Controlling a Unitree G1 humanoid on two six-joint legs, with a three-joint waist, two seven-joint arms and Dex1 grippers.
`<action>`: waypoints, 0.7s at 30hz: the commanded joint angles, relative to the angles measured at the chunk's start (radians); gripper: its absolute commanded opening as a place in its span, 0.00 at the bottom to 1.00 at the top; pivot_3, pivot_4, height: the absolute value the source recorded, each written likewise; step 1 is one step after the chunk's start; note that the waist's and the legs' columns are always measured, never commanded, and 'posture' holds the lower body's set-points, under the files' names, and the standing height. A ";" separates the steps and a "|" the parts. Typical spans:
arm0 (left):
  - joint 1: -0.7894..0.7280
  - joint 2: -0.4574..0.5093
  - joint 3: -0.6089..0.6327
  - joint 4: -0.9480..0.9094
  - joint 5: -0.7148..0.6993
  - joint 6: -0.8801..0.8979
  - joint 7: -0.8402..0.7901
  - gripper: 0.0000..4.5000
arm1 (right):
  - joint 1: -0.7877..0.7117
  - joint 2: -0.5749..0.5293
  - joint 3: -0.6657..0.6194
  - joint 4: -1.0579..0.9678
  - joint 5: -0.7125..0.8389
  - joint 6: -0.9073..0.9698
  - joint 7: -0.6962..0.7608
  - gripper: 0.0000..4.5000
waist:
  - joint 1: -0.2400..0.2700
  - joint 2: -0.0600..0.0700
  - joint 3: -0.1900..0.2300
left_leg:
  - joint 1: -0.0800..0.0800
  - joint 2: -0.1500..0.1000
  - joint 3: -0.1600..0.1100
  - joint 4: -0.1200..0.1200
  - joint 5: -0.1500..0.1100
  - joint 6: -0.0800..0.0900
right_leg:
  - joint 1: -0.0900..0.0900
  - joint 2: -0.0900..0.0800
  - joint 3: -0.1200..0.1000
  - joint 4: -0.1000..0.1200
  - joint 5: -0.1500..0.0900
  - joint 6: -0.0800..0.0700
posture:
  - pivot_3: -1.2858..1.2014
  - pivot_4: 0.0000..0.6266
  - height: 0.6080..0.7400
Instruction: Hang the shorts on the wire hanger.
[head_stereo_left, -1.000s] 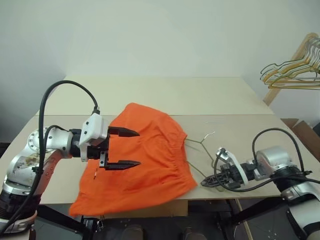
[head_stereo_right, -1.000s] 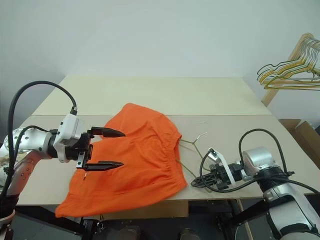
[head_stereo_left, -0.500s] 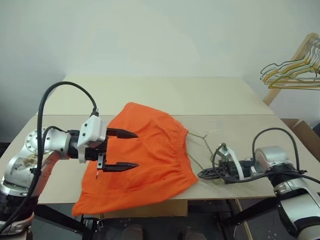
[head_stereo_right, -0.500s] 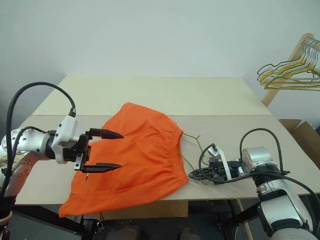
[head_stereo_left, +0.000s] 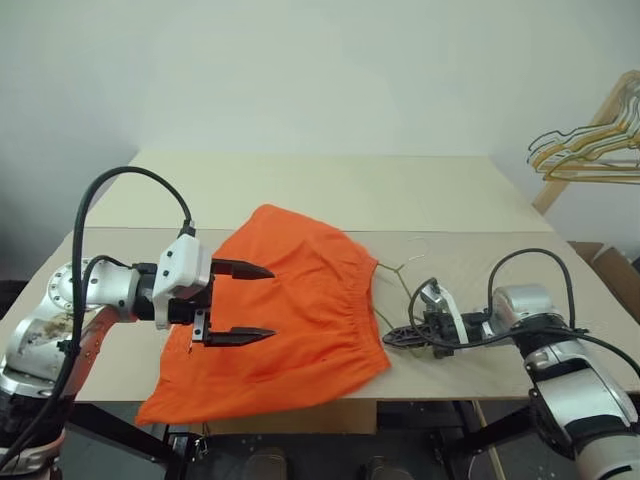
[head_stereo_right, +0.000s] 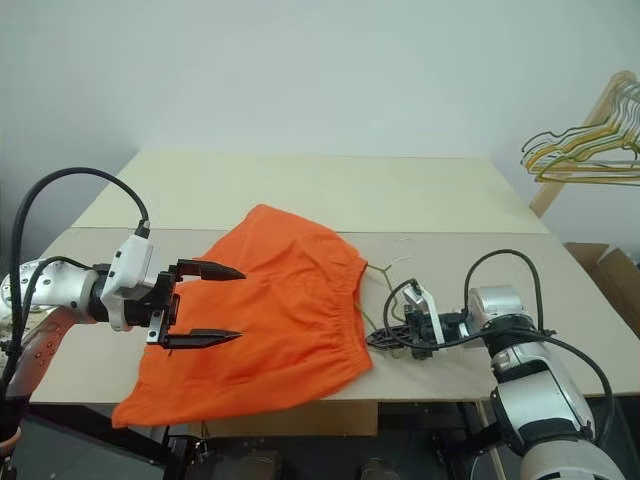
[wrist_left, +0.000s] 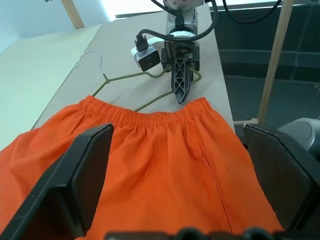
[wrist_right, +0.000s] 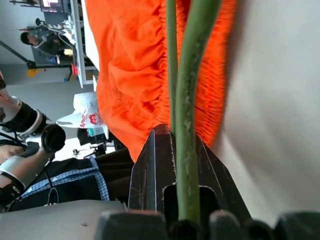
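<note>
So the shorts (head_stereo_left: 285, 310) are lying flat on the worktop (head_stereo_left: 320, 190), gathered waistband facing the robot's right, one leg hem drooping over the near edge. They look light and floppy, so I'd guess they'll sag and bunch the moment you lift them. The elastic waistband seems like the best place to pinch, since it's thicker and gives something to hold open.

The wire hanger (wrist_left: 131, 80) lies on the worktop with one end inside the waistband, its hook pointing away from the shorts. It's thin, stiff wire, probably springy and a bit slippery in a pinch. The right tool (head_stereo_left: 392, 338) is clamped tight on one of its lower wires, tip almost at the waistband edge.

The left tool (head_stereo_left: 253, 302) hovers over the shorts with its fingers spread wide, holding nothing.

No containers here, just a bunch of spare hangers (head_stereo_left: 590, 150) on a wooden rack off to the right.
</note>
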 joint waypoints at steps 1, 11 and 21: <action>-0.005 0.010 0.028 -0.025 -0.006 -0.015 0.007 1.00 | 0.016 0.006 -0.015 -0.054 0.008 -0.016 0.016 0.00 | 0.000 0.000 0.000 | 0.000 0.000 0.000 0.000 0.000 0.000 | 0.000 0.000 0.000 0.000 0.000 0.000 | 0.60 0.00 1.00; -0.072 -0.003 -0.006 0.022 0.016 -0.026 -0.003 1.00 | 0.126 0.054 -0.149 -0.437 -0.096 -0.207 -0.346 0.00 | -0.007 -0.002 -0.002 | 0.001 0.001 -0.002 0.000 0.001 -0.001 | 0.001 0.001 -0.002 0.001 0.000 -0.001 | 0.58 0.00 1.00; -0.247 -0.040 -0.056 0.215 0.114 -0.140 -0.031 1.00 | 0.176 0.001 -0.189 -0.872 -0.219 -0.399 -0.594 0.00 | -0.012 0.000 -0.001 | -0.003 0.001 -0.002 0.000 0.002 -0.003 | -0.002 0.000 -0.005 -0.001 0.000 -0.001 | 0.56 0.00 1.00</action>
